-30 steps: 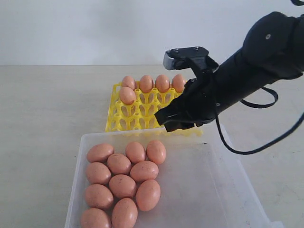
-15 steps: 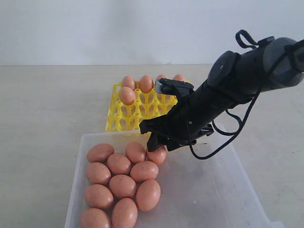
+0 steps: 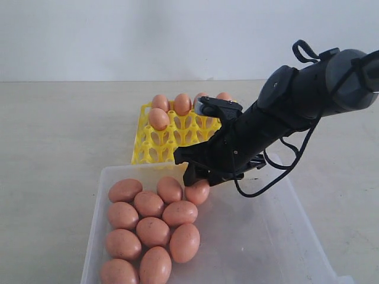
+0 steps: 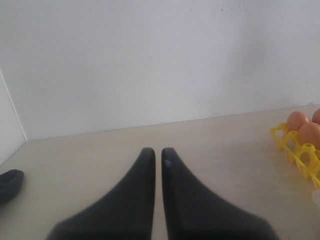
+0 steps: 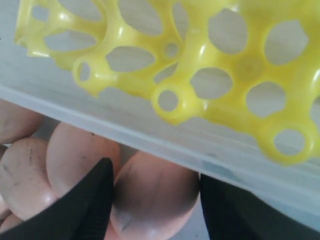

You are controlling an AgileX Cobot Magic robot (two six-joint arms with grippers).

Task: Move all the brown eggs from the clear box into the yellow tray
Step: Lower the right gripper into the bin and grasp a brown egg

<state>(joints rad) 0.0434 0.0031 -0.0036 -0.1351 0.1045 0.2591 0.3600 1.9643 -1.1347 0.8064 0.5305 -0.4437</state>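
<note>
Readable text: none in any view.
Yellow tray [image 3: 145, 155]: plain plastic, no brand or number legible.
Clear box [image 3: 266, 236]: no label legible.
Brown eggs [image 3: 153, 231]: dark speckles only, no stamp legible.
Right arm [image 3: 308, 97]: black casing, no marking legible.

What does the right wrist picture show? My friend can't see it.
Two black fingers of the right gripper stand either side of one brown egg in the clear box. More eggs lie beside it, and the yellow tray sits just past the box's rim.
</note>
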